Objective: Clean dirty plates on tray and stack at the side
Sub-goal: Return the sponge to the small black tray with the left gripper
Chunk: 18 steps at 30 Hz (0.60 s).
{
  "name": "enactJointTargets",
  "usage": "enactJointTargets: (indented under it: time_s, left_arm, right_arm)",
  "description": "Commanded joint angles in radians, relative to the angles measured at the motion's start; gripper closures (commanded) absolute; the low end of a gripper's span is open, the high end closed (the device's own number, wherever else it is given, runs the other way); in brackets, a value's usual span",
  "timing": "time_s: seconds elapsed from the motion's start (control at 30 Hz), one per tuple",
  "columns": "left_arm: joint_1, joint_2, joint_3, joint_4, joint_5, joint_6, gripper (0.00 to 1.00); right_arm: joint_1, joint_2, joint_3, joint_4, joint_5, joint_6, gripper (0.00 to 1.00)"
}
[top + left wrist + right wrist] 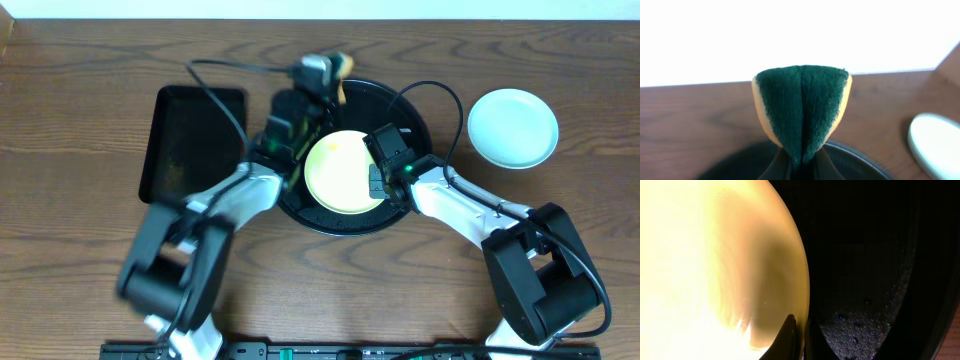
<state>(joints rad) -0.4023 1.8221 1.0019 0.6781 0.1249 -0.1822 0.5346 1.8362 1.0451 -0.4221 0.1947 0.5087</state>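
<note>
Yellow plate rim pinched: right wrist; sponge folded: left wrist.

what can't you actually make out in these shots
- Smudges on the yellow plate: too small overhead, washed out by glare in the right wrist view.
- Tips of the left tool: left wrist view, cut off by the bottom edge and covered by the sponge.
- Floor of the tray under the yellow plate: hidden by it in both views.

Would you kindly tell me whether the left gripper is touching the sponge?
Touching. The left wrist view shows the sponge folded and pinched between the fingers of the left gripper.
</note>
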Motion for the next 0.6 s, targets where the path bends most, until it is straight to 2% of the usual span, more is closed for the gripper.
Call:
enactJointTargets:
  time_s: [0.0,0.27,0.57]
  left_arm:
    - [0.056,-0.122,0.035,-0.114,-0.006,0.014,0.92]
    - [0.206,-0.285,0.035,-0.587,-0.006,0.0,0.92]
    - [0.394,-0.296,0.035,-0.857,0.029,-0.129,0.92]
  right_arm:
    - [0.023,0.023,-0.027,-0.015,-0.053,-0.027,0.99]
    - [0.023,0.023,-0.026,0.0,-0.053,-0.044,0.99]
    - [0.02,0.007,0.047,-0.013,0.011,-0.209,0.99]
